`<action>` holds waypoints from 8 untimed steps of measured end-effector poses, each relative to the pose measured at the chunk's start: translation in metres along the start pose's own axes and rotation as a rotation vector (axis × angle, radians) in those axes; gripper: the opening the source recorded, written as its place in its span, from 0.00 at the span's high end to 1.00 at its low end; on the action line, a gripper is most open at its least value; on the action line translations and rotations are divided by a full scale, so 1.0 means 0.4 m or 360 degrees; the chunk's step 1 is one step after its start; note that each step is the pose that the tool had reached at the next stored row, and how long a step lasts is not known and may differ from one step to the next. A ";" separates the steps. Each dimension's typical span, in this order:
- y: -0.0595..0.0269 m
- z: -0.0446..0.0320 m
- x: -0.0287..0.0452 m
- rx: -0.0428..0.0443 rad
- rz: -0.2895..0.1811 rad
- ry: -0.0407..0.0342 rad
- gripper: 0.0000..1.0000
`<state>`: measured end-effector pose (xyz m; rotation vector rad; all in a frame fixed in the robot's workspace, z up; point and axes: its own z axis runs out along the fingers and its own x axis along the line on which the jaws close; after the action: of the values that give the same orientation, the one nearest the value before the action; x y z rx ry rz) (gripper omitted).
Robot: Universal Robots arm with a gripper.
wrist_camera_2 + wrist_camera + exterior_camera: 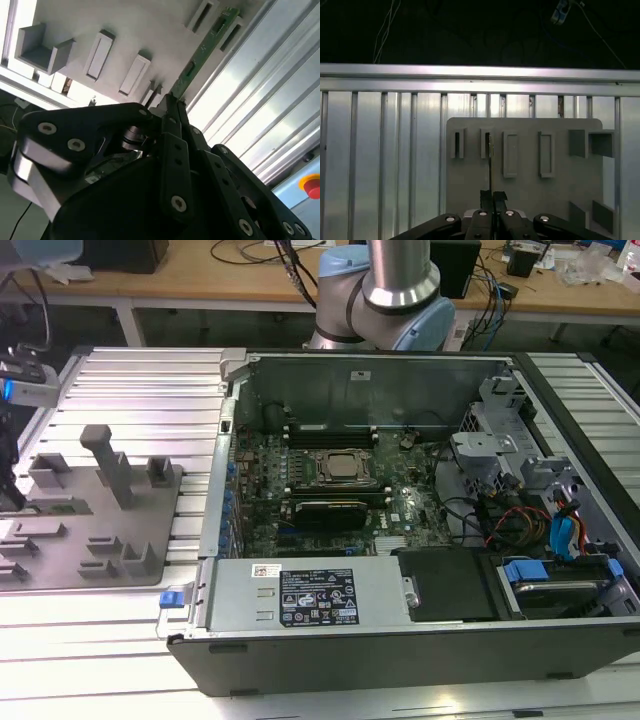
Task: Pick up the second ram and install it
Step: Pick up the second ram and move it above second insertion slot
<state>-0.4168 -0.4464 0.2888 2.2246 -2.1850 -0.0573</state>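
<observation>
Ribbed aluminium bench (130, 380) is carrying a grey fixture tray (70, 515) and, rightward, an open computer case (400, 650).
Over the tray's slots, the gripper (170, 102) is clenching the second ram (202, 50) by its near end. The stick is likely handling as light, stiff, thin and fragile, and is best pinched on bare board edges. The case's white label (318, 598) is carrying print, left unread.

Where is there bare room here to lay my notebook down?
Bare ribbed table lies on the camera side of the grey fixture plate and beyond it. Crowded: inside the computer case, and at the plate's slots, where the gripper holds the second ram.
</observation>
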 end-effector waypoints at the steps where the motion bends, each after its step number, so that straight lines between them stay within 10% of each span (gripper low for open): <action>1: 0.000 -0.009 0.000 0.0000 0.0000 0.0000 0.91; 8: 0.003 -0.081 -0.001 0.0000 0.0001 0.0000 0.91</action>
<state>-0.4168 -0.4463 0.3212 2.2240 -2.1858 -0.0574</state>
